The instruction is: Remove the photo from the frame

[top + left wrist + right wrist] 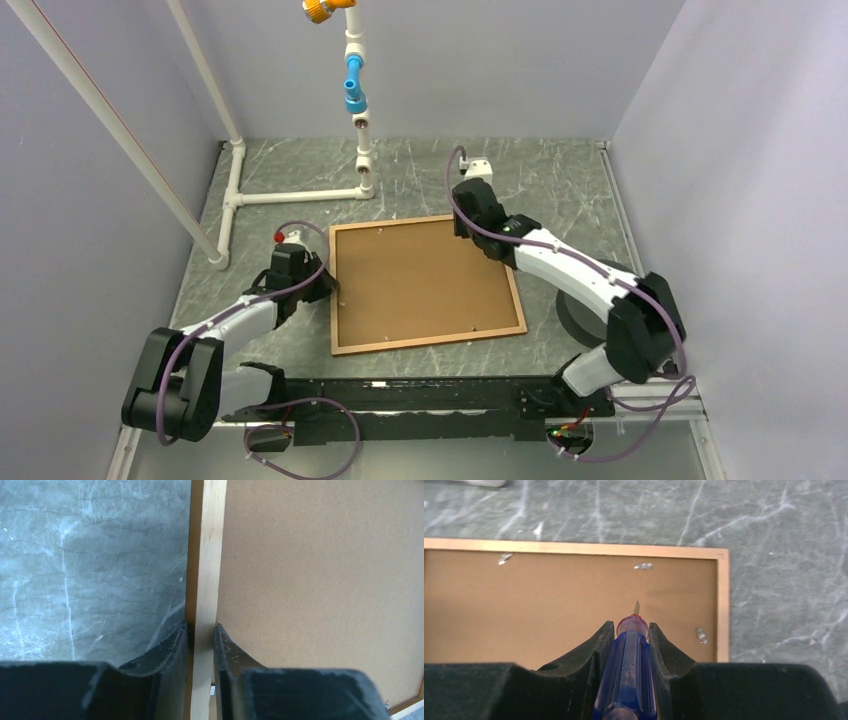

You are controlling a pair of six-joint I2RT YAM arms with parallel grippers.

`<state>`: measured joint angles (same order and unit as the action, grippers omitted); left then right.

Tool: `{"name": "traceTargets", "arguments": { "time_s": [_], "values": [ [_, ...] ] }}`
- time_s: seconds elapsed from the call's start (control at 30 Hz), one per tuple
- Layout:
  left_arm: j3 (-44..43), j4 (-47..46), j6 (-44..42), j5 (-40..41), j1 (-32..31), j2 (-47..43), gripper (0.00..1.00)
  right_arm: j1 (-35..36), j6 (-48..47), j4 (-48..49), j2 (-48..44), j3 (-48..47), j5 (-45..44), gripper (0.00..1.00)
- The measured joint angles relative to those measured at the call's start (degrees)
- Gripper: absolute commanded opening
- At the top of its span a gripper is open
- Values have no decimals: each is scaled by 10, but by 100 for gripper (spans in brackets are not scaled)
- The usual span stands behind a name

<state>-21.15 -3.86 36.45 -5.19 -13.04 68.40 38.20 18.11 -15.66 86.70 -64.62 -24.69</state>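
Note:
The frame (428, 341) lies face down on the grey table, its brown backing board (420, 280) facing up. The photo is hidden under that board. My left gripper (325, 285) straddles the frame's left rail (209, 555), and in the left wrist view the gripper (201, 627) has one finger on each side, pressed against the wood. My right gripper (468, 225) hovers over the far right corner. It (630, 626) is shut on a blue-handled screwdriver (628, 670) whose tip (636, 607) points at the board near a metal tab (643, 566).
Several more metal tabs (504, 557) (700, 635) sit along the board's edges. A white pipe structure (290, 197) with a blue fitting (355, 90) stands at the back left. A slanted white pole (120, 140) crosses the left side. Grey walls enclose the table.

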Motion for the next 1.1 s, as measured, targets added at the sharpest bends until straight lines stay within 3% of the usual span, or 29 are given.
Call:
{"name": "traceTargets", "arguments": {
  "time_s": [0.2,0.37,0.57,1.1],
  "values": [
    [-11,26,16,-23,-1,0,55,29,26,29,-89,74,73,0],
    [-16,50,18,-37,6,-12,60,84,56,79,-106,116,136,0],
    [-24,71,10,-51,35,-10,55,137,94,150,-75,123,198,0],
    [-34,33,2,-87,54,40,19,225,114,186,77,14,212,0]
  ]
}}
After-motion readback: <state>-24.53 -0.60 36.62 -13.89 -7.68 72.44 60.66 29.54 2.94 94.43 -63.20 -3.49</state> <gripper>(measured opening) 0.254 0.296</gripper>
